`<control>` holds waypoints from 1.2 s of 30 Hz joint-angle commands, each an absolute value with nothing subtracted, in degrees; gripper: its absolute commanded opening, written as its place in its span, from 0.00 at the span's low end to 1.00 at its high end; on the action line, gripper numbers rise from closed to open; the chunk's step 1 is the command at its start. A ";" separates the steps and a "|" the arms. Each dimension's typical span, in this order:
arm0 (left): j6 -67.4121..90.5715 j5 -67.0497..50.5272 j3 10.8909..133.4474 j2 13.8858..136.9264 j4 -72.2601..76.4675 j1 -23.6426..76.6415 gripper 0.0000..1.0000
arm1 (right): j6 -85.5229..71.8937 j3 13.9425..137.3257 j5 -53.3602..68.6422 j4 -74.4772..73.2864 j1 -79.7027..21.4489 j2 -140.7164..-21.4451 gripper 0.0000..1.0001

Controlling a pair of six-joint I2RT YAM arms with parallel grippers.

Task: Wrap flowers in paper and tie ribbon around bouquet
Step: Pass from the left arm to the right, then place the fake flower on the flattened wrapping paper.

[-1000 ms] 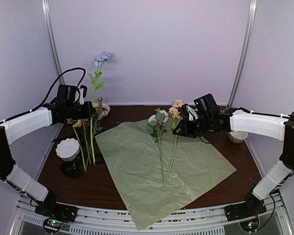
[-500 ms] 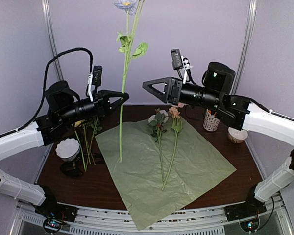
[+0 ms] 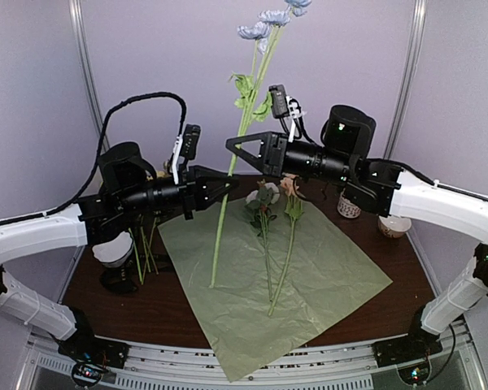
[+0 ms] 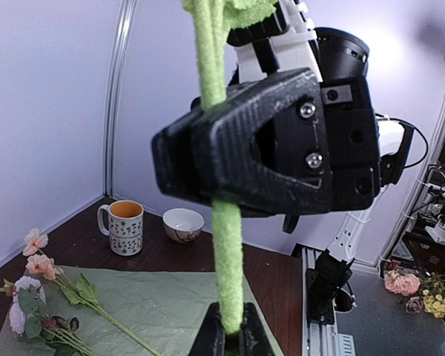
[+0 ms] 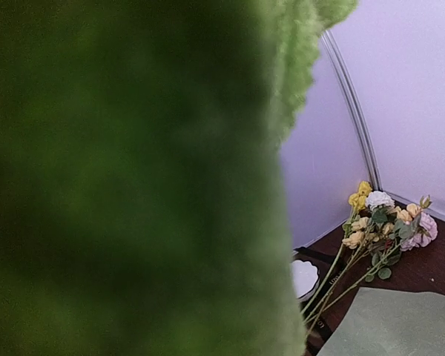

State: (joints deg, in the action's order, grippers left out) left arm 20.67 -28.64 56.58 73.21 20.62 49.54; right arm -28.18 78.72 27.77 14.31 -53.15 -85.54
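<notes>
Now that the right gripper has clamped onto the blue flower just above the left gripper, both grasp its stem. A handover looks underway, high over the paper, where other flowers already lie.

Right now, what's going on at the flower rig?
Both grippers are shut on one tall blue-blossomed flower with a fuzzy green stem, holding it roughly upright over the crinkled pale green paper sheet: left gripper lower, right gripper higher. Two pink-and-white flowers lie on the sheet. No wrapping yet.
</notes>
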 commanded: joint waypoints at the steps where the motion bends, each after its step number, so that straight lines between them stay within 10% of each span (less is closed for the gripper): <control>1: 19.78 -28.38 58.21 72.67 22.81 50.01 0.00 | -27.93 78.24 24.41 13.27 -53.16 -83.57 0.00; 4: 19.28 -23.46 57.78 71.64 19.54 49.95 0.57 | -30.61 78.67 21.83 8.09 -51.18 -83.33 0.00; 6: 18.20 -19.93 58.39 71.10 15.71 49.69 0.75 | -33.26 79.15 20.38 1.93 -48.63 -83.81 0.00; 29: 27.19 -4.59 65.43 80.39 -19.47 33.05 0.80 | -38.76 85.38 29.76 -22.66 -30.59 -114.73 0.02; 36: 28.04 -7.16 64.91 84.40 -21.54 28.17 0.78 | -36.00 90.47 24.84 -27.53 -30.18 -118.87 0.25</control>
